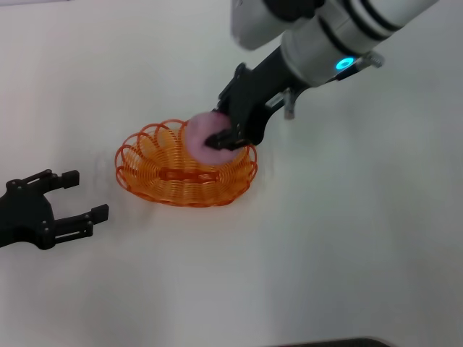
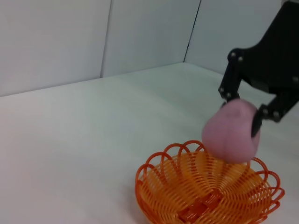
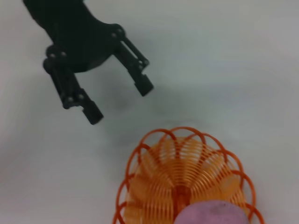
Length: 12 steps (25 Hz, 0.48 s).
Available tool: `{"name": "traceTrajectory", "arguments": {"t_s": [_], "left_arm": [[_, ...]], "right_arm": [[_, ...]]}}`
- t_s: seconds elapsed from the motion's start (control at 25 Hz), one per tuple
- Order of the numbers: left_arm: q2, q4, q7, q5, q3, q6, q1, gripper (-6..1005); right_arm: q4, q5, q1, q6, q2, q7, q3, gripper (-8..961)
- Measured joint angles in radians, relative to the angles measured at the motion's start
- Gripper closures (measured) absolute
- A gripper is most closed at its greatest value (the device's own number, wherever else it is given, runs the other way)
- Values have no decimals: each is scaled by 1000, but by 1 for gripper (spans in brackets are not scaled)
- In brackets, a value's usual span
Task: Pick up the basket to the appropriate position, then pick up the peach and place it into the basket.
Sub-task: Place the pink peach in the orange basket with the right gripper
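The orange wire basket (image 1: pixel 170 177) rests on the white table in the middle of the head view. Above its right rim hangs the pink peach (image 1: pixel 206 135), with my right gripper (image 1: pixel 226 133) shut on it. The left wrist view shows the peach (image 2: pixel 230 131) clear of the basket (image 2: pixel 201 198), just above the inside near the rim, pinched by the black fingers (image 2: pixel 258 122). In the right wrist view the peach (image 3: pixel 211 214) sits over the basket (image 3: pixel 154 182). My left gripper (image 1: pixel 81 195) stands open on the table left of the basket, holding nothing; it shows too as the left gripper (image 3: pixel 119 100).
White table (image 1: pixel 347 246) all around the basket. Pale wall panels (image 2: pixel 70 37) rise behind the table's far edge in the left wrist view.
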Motion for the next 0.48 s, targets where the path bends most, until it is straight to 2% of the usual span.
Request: {"name": "traceTrajectory", "arguments": {"t_s": [0.16,0.48], "left_arm": [[-1,0,0,0,0,0,0,143],[-1,0,0,0,0,0,0,142]], "right_arm": [[27,18,9,38,0,0,-62,545],[66,31,28,52,-1,1,-74,528]]}}
